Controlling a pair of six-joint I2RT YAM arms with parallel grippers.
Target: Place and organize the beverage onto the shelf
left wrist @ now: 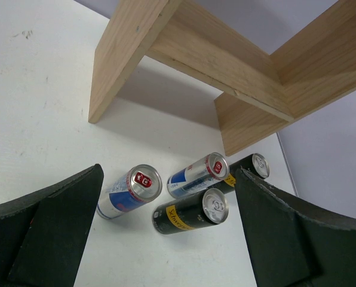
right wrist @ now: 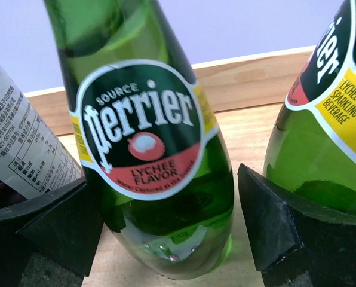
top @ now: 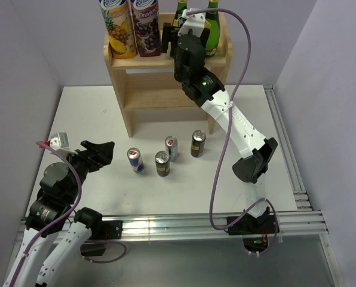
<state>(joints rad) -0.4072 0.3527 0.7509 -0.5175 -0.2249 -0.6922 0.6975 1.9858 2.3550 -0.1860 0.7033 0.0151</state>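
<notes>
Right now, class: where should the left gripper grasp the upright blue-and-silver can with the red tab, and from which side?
Mid-body of the blue-and-silver can, coming level from its left, where the open left gripper sits. It stands upright, round-walled, that side is free, and a black can crowds its right.

White table [top: 94, 119] (faintly marked); aluminium rail [top: 166, 224] along its near edge.

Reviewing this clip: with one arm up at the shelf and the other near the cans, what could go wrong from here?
1. The right pincer straddles the lychee Perrier bottle, with a second green bottle and a juice carton close beside its fingers; backing out crookedly might tip one.
2. The four cans stand bunched together; the wide-open left pincer could knock a neighbour when taking one.
</notes>
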